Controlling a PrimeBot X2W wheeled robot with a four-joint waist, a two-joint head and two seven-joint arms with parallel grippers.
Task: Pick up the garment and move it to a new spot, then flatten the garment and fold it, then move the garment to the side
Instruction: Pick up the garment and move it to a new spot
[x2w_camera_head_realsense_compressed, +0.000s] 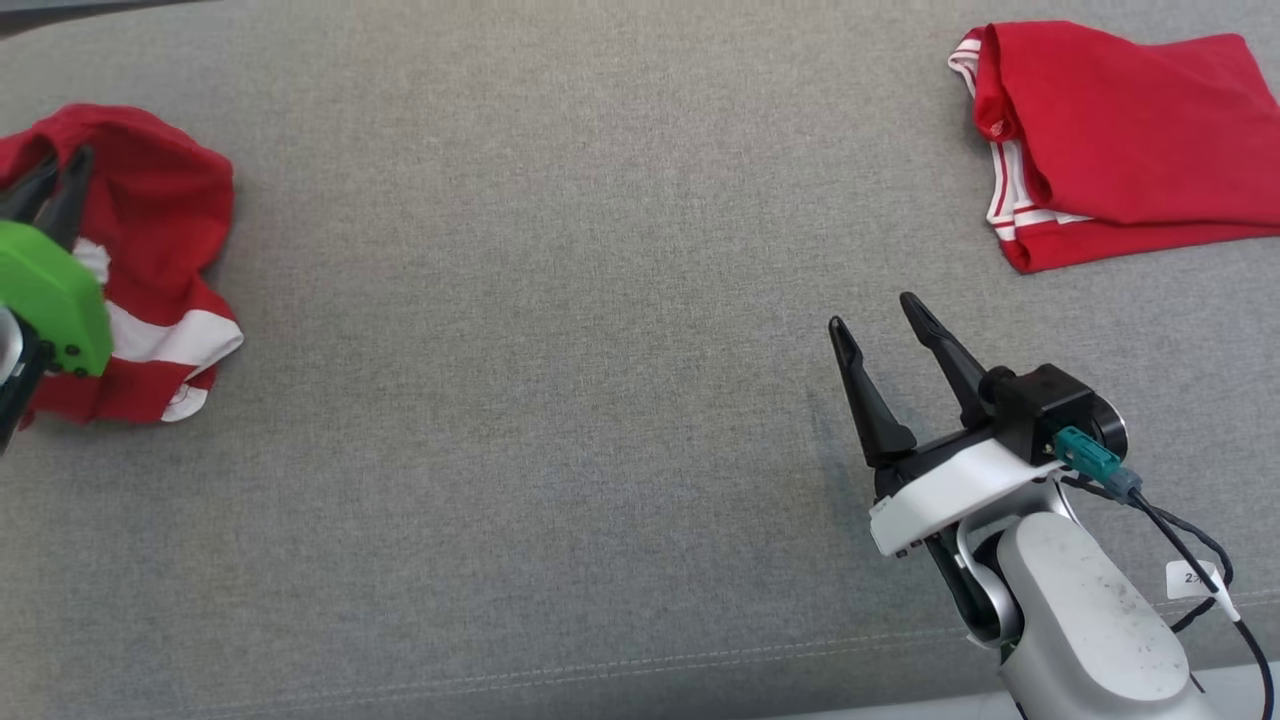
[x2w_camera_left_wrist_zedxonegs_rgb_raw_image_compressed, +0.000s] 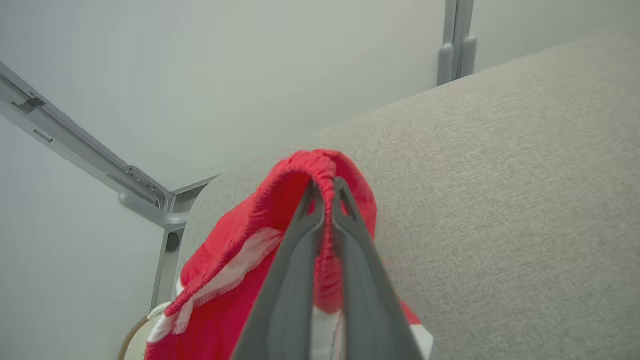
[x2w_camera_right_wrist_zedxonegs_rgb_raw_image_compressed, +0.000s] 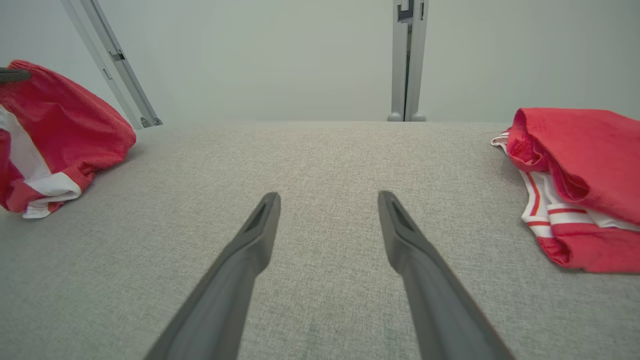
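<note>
1. Currently the left pincer (x2w_camera_left_wrist_zedxonegs_rgb_raw_image_compressed: 326, 192) is clamped shut on the gathered elastic hem of the crumpled red fabric garment with white stripes (x2w_camera_head_realsense_compressed: 160, 200). The garment sits at 9 o'clock in the head view, bunched on the grey woven-fabric surface (x2w_camera_head_realsense_compressed: 560, 300).
2. The right pincer (x2w_camera_head_realsense_compressed: 872, 310) is at 4 o'clock with its jaws wide apart, holding nothing, well apart from both cloth piles.
3. Risk: the bite is thin, with only the hem ridge between the tips. The rest of the cloth would likely hang as dead weight on lift, so the hem may slide out.
4. Risk: I can't tell whether one layer or several are pinched. If only one, the garment comes up twisted and flattening gets harder.
5. Risk: in the left wrist view the garment lies right by the rounded edge of the surface. If it slips there, the cloth probably goes over the side and out of reach.
6. Risk: a low carry would drag the trailing cloth over the rough weave, where it may snag or roll tighter.
7. Risk: the folded red garment with white-striped trim (x2w_camera_head_realsense_compressed: 1130, 130) rests at 2 o'clock. A drop too far that way would overlap or disturb it; the bare middle looks safer.
</note>
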